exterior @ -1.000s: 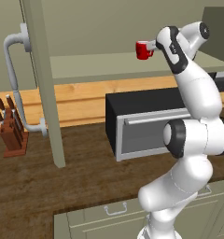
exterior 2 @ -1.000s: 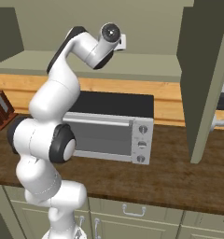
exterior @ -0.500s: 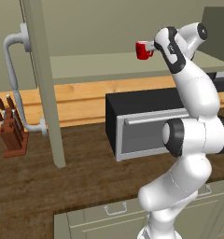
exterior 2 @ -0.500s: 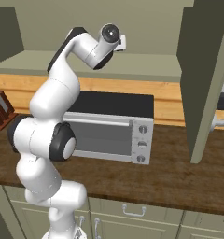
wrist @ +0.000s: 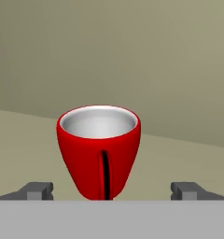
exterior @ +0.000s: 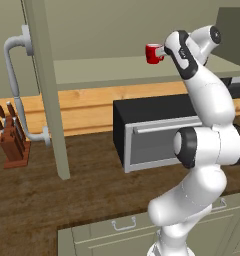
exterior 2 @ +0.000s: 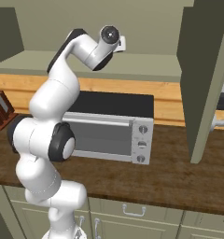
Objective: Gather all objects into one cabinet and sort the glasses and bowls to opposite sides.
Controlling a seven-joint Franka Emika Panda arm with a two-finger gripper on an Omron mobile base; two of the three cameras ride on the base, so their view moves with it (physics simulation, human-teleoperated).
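A glossy red mug (exterior: 153, 53) with a white inside stands upright at the pale green shelf (exterior: 92, 72) of the olive-green cabinet. My gripper (exterior: 163, 50) reaches in from the right, level with it. In the hand view the red mug (wrist: 99, 149) sits between my two fingertips (wrist: 37, 189), handle facing the camera. The gripper (wrist: 112, 189) is open, with clear gaps on both sides of the mug. The mug's base is hidden, so I cannot tell whether it touches the shelf. The other mugs and the bowl are out of view.
The cabinet's open left door (exterior: 44, 75) with its curved grey handle (exterior: 14, 85) juts toward me; the right door (exterior 2: 205, 70) also stands open. A black oven (exterior: 157, 130) sits on the dark counter under the shelf. A knife block (exterior: 14, 142) stands at far left.
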